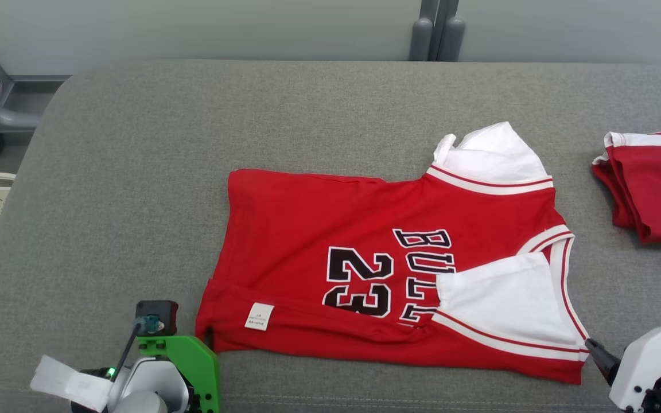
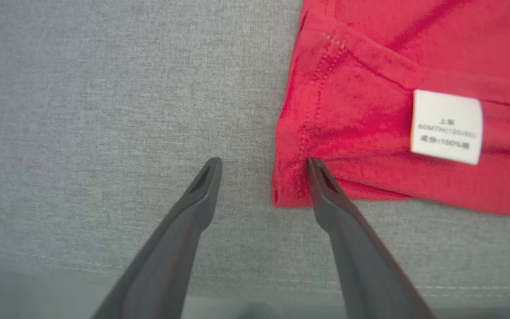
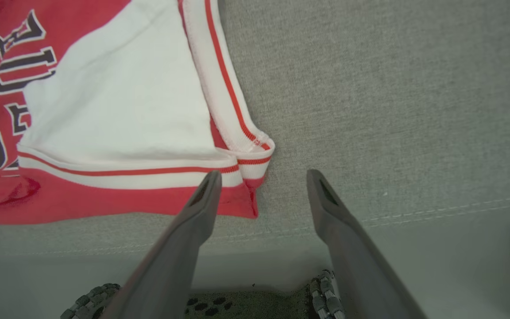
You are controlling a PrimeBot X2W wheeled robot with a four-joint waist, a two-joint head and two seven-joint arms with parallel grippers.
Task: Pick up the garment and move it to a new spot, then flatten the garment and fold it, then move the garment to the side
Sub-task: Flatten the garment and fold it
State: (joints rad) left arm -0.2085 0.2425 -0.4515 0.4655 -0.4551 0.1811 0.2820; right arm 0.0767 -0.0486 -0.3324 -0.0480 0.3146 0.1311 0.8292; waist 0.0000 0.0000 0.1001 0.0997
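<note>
grey woven surface (image 1: 135, 143) holds a creased red jersey (image 1: 307, 229); left pincer (image 2: 264, 161), right pincer (image 3: 264, 173) gape wide.

The head camera looks steeply down from above the near edge of the grey upholstered surface (image 1: 135, 143), far enough back to take in the whole red jersey (image 1: 319, 229). The left wrist camera sits low and close, facing along its fingers (image 2: 199, 199) at the jersey's hem corner with the white label (image 2: 446, 126), which lies at 7 o'clock on the jersey in the head view. The right wrist camera hangs equally close over the corner at 5 o'clock, white sleeve (image 3: 117, 102) included.
</note>
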